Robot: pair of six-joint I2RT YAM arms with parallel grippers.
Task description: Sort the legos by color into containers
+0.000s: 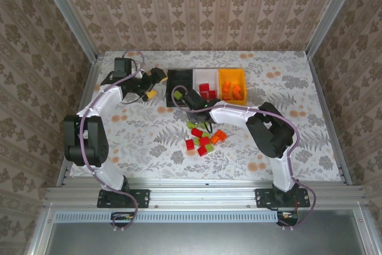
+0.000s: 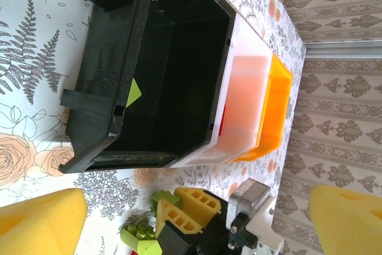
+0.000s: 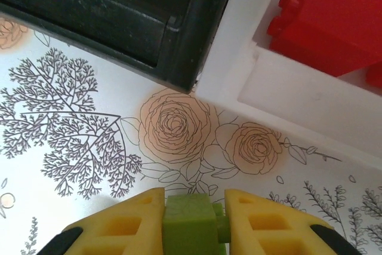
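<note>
clamping a yellow-green lego (image 3: 188,222) in the right gripper (image 3: 188,202), fingers (image 3: 128,222) shut on its studs and the flat side opposite, bottom centre of the right wrist frame, over the flowered table (image 3: 77,123) and just short of the corner where the black bin (image 3: 119,10) meets the white bin (image 3: 286,88). from above, moving mid-frame at the front edge of the bin row, with the orange bin (image 1: 222,85) at the right end and the loose legos (image 1: 203,138) scattered a little lower, near centre. holding the left gripper (image 1: 157,88) wide open and empty, upper left of centre, just beside the black bin. looks light, hard and slick, so best pinched square across flat faces rather than on the studs; likely to squirt out if caught on a corner. judging by red pieces (image 3: 334,16) in the white bin and orange pieces (image 1: 236,91) in the orange bin, well into the sort. no brand, label or writing readable anywhere.
</note>
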